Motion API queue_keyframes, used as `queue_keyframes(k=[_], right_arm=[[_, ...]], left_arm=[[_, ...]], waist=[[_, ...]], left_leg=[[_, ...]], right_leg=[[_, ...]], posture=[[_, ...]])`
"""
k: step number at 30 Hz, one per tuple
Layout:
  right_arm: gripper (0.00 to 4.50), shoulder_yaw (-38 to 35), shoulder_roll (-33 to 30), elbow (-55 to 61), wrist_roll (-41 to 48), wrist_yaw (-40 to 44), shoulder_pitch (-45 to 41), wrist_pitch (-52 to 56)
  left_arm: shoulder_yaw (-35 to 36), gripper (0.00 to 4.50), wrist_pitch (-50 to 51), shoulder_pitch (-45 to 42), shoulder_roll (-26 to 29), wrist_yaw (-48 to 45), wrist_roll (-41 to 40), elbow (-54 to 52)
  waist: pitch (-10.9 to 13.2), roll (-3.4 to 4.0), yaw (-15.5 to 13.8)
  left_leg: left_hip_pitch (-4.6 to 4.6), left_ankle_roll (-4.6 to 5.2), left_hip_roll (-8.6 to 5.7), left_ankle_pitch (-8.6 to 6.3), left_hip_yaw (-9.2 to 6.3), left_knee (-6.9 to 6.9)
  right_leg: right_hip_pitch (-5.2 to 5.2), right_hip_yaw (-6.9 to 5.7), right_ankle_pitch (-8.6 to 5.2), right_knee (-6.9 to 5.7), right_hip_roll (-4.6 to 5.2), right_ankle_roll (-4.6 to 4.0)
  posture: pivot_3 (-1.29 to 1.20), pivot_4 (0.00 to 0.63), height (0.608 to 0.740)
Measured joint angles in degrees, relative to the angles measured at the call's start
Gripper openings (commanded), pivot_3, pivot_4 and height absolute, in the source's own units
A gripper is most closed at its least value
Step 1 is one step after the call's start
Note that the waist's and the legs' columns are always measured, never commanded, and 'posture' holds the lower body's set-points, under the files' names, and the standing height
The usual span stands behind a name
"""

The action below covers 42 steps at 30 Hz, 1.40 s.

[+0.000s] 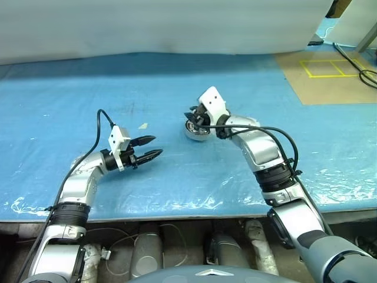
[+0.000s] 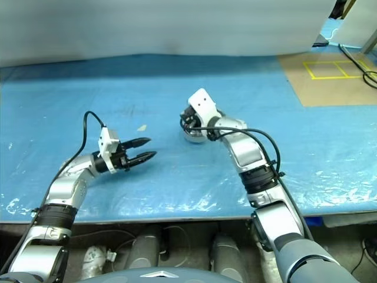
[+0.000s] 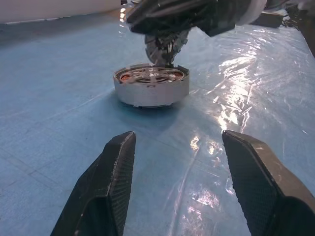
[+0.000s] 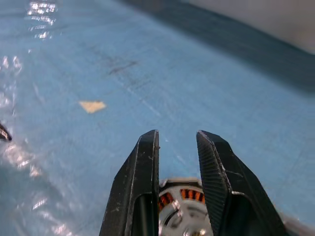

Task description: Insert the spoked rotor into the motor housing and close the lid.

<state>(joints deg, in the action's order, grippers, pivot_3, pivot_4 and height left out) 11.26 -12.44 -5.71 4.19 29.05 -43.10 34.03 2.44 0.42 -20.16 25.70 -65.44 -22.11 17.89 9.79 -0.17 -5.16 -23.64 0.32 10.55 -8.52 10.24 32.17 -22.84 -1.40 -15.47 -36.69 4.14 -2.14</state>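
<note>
Blue plastic sheet bearing round silver copper-wound motor housing, upright, directly under right gripper; grip there not discernible. Small metal piece above, possibly dark grey spoked rotor. Left gripper gaping, empty. Risk: tilted entry jamming on rim, shoving the unbraced housing.

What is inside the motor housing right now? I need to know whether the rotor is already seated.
Inside the motor housing show copper-orange windings and pale spoke-like metal at the centre. The right gripper hovers over its far rim, covering that part, so seating can't be confirmed.
</note>
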Motion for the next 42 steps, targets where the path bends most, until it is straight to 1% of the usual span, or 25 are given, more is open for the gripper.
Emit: queue_keyframes(k=[4, 8, 10, 13, 14, 16, 17, 18, 20, 22, 25, 28, 31, 32, 35, 42], right_arm=[[1.2, -3.8, 2.5, 1.6, 2.0, -3.1, -2.5, 7.3], [1.2, -7.7, 4.1, 5.0, 7.0, -2.8, -4.4, 11.4], [1.2, -10.4, 4.1, 6.8, 10.2, -1.1, -4.4, 11.5], [1.2, -13.3, 1.5, 10.3, 16.2, 4.2, -5.1, 10.3], [1.2, -13.2, -1.2, 11.1, 17.1, 7.0, -5.5, 8.7], [1.2, -13.2, -8.7, 11.8, 16.8, 13.0, -6.4, 3.7], [1.2, -11.8, -14.0, 11.1, 14.8, 16.5, -6.7, -0.4], [1.2, -10.6, -17.5, 10.3, 13.2, 18.9, -7.0, -2.8], [1.2, -7.4, -24.8, 4.0, 9.4, 26.5, -8.7, -8.9], [1.2, -5.6, -27.1, -2.3, 7.8, 31.2, -10.9, -12.0], [1.76, -2.7, -27.2, -12.9, 4.6, 35.5, -15.9, -18.9], [2.73, -1.2, -26.7, -21.2, 1.6, 37.1, -18.5, -25.4], [3.63, 1.4, -26.6, -28.4, -2.1, 38.5, -18.2, -31.0], [3.63, 2.0, -26.6, -30.0, -3.2, 39.3, -17.3, -32.7], [3.63, 3.0, -26.7, -31.9, -5.2, 40.3, -15.9, -35.9], [3.63, 3.0, -26.8, -31.5, -6.4, 43.3, -15.8, -38.7]], left_arm=[[-0.2, 3.0, -0.2, -0.1, -0.3, 0.0, 0.4, 0.1], [-0.2, 3.0, -0.3, -0.5, -0.4, -0.1, 0.8, 0.5], [-0.2, 3.0, -0.4, -0.5, -0.5, -0.1, 0.8, 0.5], [-0.2, 3.0, -0.4, -0.5, -0.6, 0.0, 0.8, 0.5], [-0.3, 3.0, -0.4, -0.5, -0.6, 0.0, 0.8, 0.5], [-0.2, 3.0, -0.4, -0.2, -0.6, 0.0, 0.8, 0.4], [-0.2, 3.0, -0.3, -0.1, -0.6, 0.0, 0.8, 0.4], [-0.2, 3.0, -0.3, 0.0, -0.5, 0.0, 0.8, 0.4], [-0.2, 3.0, -0.3, 0.0, -0.3, 0.0, 0.8, 0.4], [-0.2, 3.0, -0.2, 0.0, -0.3, -0.1, 0.8, 0.4], [-0.3, 3.0, -0.3, -0.3, -0.3, -0.2, 0.8, 0.5], [-0.3, 3.0, -0.3, -0.5, -0.7, 0.0, 0.9, 0.5], [-0.3, 3.0, -0.3, -0.4, -1.2, 0.5, 0.9, 0.5], [-0.3, 3.0, -0.3, -0.3, -1.2, 0.7, 0.9, 0.5], [-0.3, 3.0, -0.3, 0.0, -1.2, 0.9, 0.9, 0.3], [-0.3, 3.0, -0.3, 0.5, -1.2, 0.9, 0.9, -0.3]], waist=[[0.0, 0.0, 0.0], [0.0, 0.0, -0.1], [0.0, 0.0, -0.1], [0.0, 0.0, -0.2], [0.0, 0.0, -0.3], [0.0, 0.0, -0.5], [0.0, 0.0, -0.5], [0.0, -0.01, -0.5], [0.0, -0.01, -0.2], [0.0, 0.01, 0.5], [0.0, 0.02, 1.4], [0.0, 0.01, 1.3], [0.0, 0.01, 1.0], [0.0, 0.01, 0.9], [0.0, 0.01, 0.9], [0.0, 0.01, 1.1]], left_leg=[[0.0, -0.01, -0.01, 0.0, 0.0, 0.0], [0.01, -0.02, 0.0, 0.0, 0.0, -0.02], [0.0, -0.02, -0.02, -0.01, 0.0, -0.03], [-0.01, -0.02, -0.02, 0.0, 0.0, -0.03], [-0.01, -0.02, -0.04, -0.01, 0.0, -0.01], [0.01, -0.02, -0.08, -0.01, -0.02, 0.01], [0.02, -0.02, -0.1, -0.01, -0.02, 0.03], [0.05, -0.02, -0.1, -0.01, -0.02, 0.03], [0.19, -0.02, -0.1, -0.01, -0.03, 0.04], [0.23, -0.01, -0.08, -0.01, -0.03, 0.05], [0.19, 0.03, -0.06, 0.0, -0.02, 0.14], [0.05, 0.08, -0.06, -0.02, -0.02, 0.22], [-0.21, 0.49, -0.01, -0.06, -0.04, 0.34], [-0.42, 0.55, 0.05, -0.04, -0.05, 0.46], [-0.63, 0.63, 0.09, -0.08, -0.06, 0.65], [-0.58, 0.67, 0.2, -0.09, -0.06, 0.82]], right_leg=[[0.0, 0.0, -0.01, 0.0, 0.0, -0.01], [0.0, 0.0, 0.01, 0.01, 0.0, 0.03], [0.0, 0.0, 0.02, 0.01, 0.01, 0.05], [0.01, 0.0, 0.04, 0.01, 0.01, 0.07], [0.02, -0.01, 0.04, 0.02, 0.01, 0.08], [0.12, -0.01, 0.09, 0.06, 0.04, 0.16], [0.14, -0.01, 0.11, 0.07, 0.05, 0.2], [0.19, -0.01, 0.11, 0.08, 0.05, 0.21], [0.26, 0.03, 0.1, 0.06, 0.04, 0.19], [0.24, 0.09, -0.02, 0.0, 0.01, -0.02], [0.2, 0.08, -0.05, -0.05, 0.0, -0.1], [0.2, 0.02, -0.05, -0.04, 0.01, -0.12], [0.04, -0.11, -0.04, -0.05, 0.02, -0.13], [-0.09, -0.18, -0.04, -0.1, 0.02, -0.13], [-0.23, -0.21, -0.02, -0.2, 0.01, -0.14], [-0.2, -0.2, 0.02, -0.25, -0.01, -0.23]], posture=[[0.0, 0.15, 0.74], [0.0, 0.15, 0.74], [0.0, 0.15, 0.74], [0.0, 0.15, 0.74], [0.0, 0.15, 0.74], [0.0, 0.15, 0.74], [0.0, 0.15, 0.74], [0.0, 0.15, 0.74], [0.0, 0.15, 0.74], [0.0, 0.15, 0.74], [0.0, 0.15, 0.74], [0.0, 0.15, 0.74], [0.0, 0.15, 0.74], [0.0, 0.15, 0.74], [0.0, 0.15, 0.74], [0.0, 0.15, 0.74]])
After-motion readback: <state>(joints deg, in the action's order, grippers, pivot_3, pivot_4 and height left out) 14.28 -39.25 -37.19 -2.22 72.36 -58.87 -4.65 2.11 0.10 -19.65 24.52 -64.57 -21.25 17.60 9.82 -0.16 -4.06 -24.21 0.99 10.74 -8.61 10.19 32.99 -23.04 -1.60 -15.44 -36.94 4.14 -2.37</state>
